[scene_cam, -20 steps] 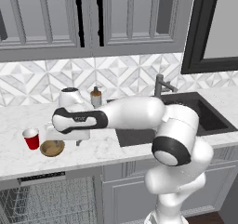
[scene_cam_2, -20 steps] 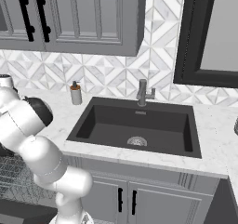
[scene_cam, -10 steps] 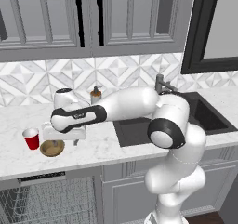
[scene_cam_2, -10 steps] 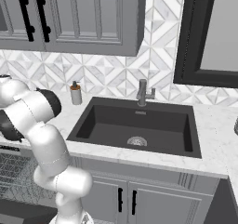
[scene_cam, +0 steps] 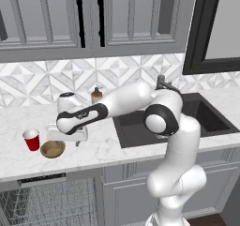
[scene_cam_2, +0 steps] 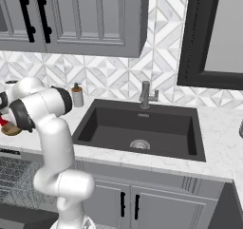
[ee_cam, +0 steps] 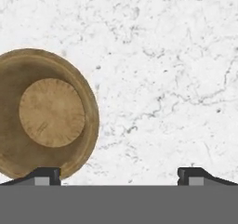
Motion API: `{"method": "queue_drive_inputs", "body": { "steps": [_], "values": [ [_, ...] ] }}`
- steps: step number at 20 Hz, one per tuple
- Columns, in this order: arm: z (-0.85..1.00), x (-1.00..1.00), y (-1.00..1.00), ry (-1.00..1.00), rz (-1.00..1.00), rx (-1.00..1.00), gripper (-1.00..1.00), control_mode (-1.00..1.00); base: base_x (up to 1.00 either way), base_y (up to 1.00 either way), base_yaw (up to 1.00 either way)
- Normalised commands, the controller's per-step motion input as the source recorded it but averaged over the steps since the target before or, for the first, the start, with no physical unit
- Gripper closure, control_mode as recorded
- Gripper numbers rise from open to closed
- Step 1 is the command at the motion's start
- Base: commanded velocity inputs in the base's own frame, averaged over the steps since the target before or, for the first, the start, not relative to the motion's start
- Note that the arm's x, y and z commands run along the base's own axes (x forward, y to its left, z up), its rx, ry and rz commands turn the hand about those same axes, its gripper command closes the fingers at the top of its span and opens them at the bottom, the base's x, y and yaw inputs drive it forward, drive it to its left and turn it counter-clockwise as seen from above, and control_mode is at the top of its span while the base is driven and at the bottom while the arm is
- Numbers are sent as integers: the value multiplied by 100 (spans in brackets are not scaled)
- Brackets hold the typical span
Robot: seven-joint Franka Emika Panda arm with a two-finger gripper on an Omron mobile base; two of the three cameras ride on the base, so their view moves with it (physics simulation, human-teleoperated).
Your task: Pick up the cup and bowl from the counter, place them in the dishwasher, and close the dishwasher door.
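On the left of the left base view, the cup point(scene_cam: 32, 139) stands upright on the counter point(scene_cam: 108, 147), just beside the bowl point(scene_cam: 52, 149), which sits a little nearer the counter's front edge. Whether the two touch is too close to call. Below them the dishwasher point(scene_cam: 47, 201) stands open, its wire rack visible under the vented strip.

The gripper point(scene_cam: 65, 135) hangs above the counter just to the right of the bowl, pointing down. In the hand view its fingertips point(ee_cam: 42, 174) are spread wide with nothing between them, and the bowl point(ee_cam: 44, 114) lies off to the left, its rim roughly above the left tip while the right tip stands over bare marble.

That offset is the main risk. If the hand descends from here, the left finger would likely land on the bowl's rim or slide down its sloping wall instead of straddling it, which could tip the shallow bowl or skate it sideways. Any shove leftward would push it into the cup, and a light tapered cup is likely to topple or roll toward the edge above the open rack.

Further right, the soap bottle point(scene_cam: 96, 95) and the sink point(scene_cam: 164, 122) are well apart from the work and pose no hazard.
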Motion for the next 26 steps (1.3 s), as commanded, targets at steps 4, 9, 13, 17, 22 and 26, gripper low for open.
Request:
{"method": "queue_drive_inputs", "body": {
  "steps": [4,9,13,17,22,26],
  "values": [
    [-21,39,0,0,0,3,-100,-100,0,0,0],
    [-11,31,13,0,0,4,-100,-100,0,0,0],
    [-18,31,24,0,0,6,-100,-100,0,0,0],
    [-21,23,5,0,0,7,-100,-100,0,0,0],
    [-16,7,7,0,-1,2,-100,-100,0,0,0],
    [-10,1,18,0,0,2,-100,-100,0,0,0]
  ]
}}
